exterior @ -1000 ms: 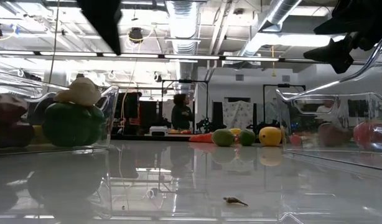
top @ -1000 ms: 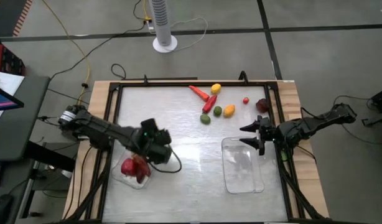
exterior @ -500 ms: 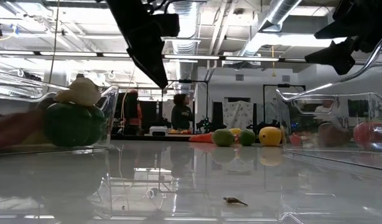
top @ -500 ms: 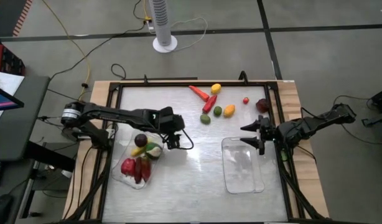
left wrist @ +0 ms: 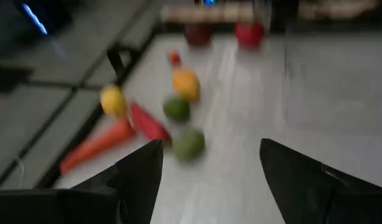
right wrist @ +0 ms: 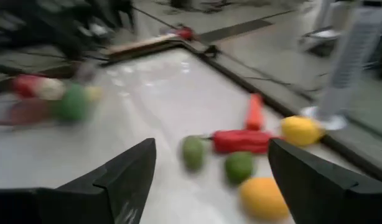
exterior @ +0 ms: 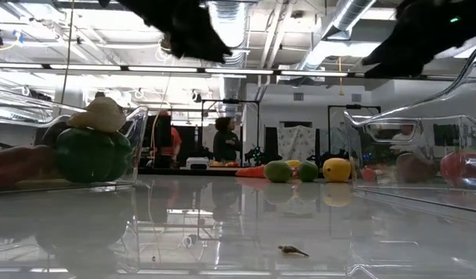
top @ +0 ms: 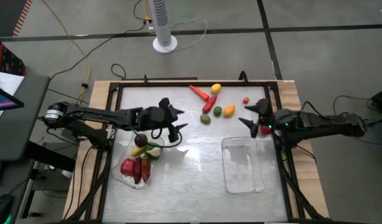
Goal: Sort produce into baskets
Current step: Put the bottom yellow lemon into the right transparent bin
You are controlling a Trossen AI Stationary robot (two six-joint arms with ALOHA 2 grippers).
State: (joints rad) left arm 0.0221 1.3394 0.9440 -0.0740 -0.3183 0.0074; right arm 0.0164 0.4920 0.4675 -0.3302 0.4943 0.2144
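White table (top: 191,180), dark-framed. Left tray (top: 119,177), clear plastic, near the left edge toward the front: holds red pieces (top: 134,168), a yellow piece, a green piece with white (top: 153,151) and a dark purple piece (top: 140,140). Right tray (top: 242,165), clear plastic, near the right edge: nothing visible in it from above. Loose produce grouped at the middle of the far edge: orange carrot (top: 199,92), yellow lemon (top: 216,88), red pepper (top: 209,103), two green pieces (top: 205,118), orange-yellow fruit (top: 228,110); toward the far right corner, a small red piece (top: 246,100) and a dark red piece (top: 262,104). Left gripper (top: 174,118), above the table just beyond the left tray's far end, jaws spread wide, holding nothing. Right gripper (top: 248,114), above the table between the right tray and the dark red piece, jaws spread wide, holding nothing. Low view: people stand in the room behind.
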